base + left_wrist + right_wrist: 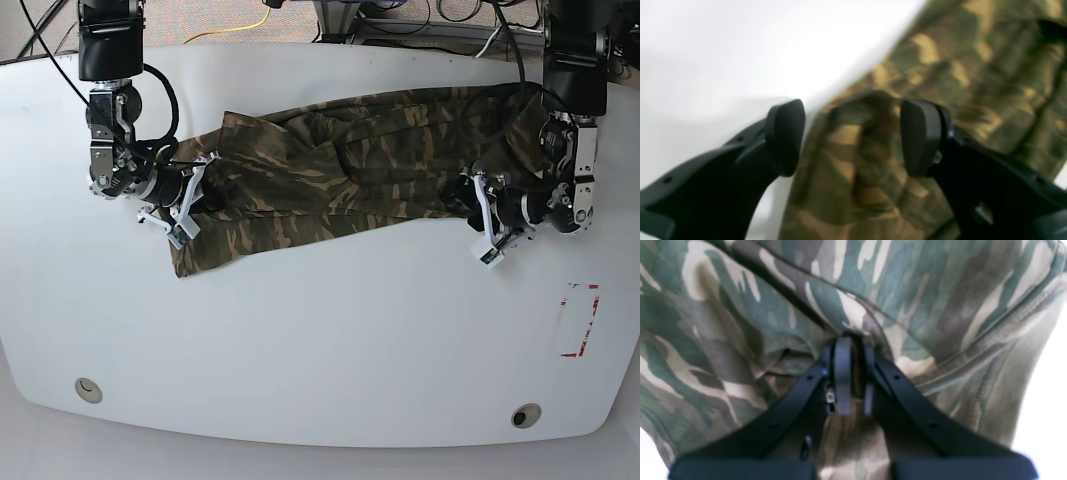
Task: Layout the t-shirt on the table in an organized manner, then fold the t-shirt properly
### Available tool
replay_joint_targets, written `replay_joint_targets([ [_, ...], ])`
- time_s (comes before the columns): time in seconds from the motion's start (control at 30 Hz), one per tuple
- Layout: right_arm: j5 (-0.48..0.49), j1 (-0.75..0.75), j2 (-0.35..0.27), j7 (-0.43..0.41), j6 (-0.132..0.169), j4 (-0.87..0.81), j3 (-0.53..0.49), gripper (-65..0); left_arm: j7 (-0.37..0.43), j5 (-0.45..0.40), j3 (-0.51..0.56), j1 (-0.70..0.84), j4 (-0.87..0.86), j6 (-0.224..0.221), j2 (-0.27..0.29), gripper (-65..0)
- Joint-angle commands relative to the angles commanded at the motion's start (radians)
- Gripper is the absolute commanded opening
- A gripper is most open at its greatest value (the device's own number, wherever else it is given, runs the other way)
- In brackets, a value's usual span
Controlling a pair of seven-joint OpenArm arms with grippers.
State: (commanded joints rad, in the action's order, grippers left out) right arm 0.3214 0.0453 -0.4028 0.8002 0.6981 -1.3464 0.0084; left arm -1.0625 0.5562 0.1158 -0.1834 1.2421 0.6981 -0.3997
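Camo t-shirt (340,170), soft and rumpled, lies stretched lengthwise across far half of smooth white table (320,340). Right gripper (850,373) pinches a cloth fold; left gripper (853,136) jaws spread over cloth edge.

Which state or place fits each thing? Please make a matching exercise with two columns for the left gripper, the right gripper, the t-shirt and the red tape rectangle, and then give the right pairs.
Things:
1. left gripper
2. right gripper
3. t-shirt
4. red tape rectangle

States or places:
A. shut on cloth
B. spread long across the table, between the two arms
C. open, fingers apart over a fold of cloth
D. on bare table, near the edge on the left arm's side

Pairs: 1-C, 2-A, 3-B, 4-D
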Motion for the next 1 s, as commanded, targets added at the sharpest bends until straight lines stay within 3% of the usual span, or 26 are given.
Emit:
replay_joint_targets([
  [0.57, 0.0, 0.0, 0.0, 0.0, 0.0, 0.002, 0.0, -60.2, -0.037, -0.005, 0.003, 0.044, 0.078, 0.0, -0.005, -28.7],
  [0.63, 0.0, 0.0, 0.0, 0.0, 0.0, 0.002, 0.0, -60.2, -0.037, -0.006, 0.003, 0.044, 0.078, 0.0, -0.005, -32.4],
  [0.83, 0.0, 0.0, 0.0, 0.0, 0.0, 0.002, 0.0, -60.2, -0.034, -0.006, -0.002, 0.044, 0.069, 0.0, -0.005, -52.8],
  [1.0, 0.0, 0.0, 0.0, 0.0, 0.0, 0.002, 0.0, -60.2, -0.031, -0.006, -0.005, 0.044, 0.075, 0.0, -0.005, -57.5],
])
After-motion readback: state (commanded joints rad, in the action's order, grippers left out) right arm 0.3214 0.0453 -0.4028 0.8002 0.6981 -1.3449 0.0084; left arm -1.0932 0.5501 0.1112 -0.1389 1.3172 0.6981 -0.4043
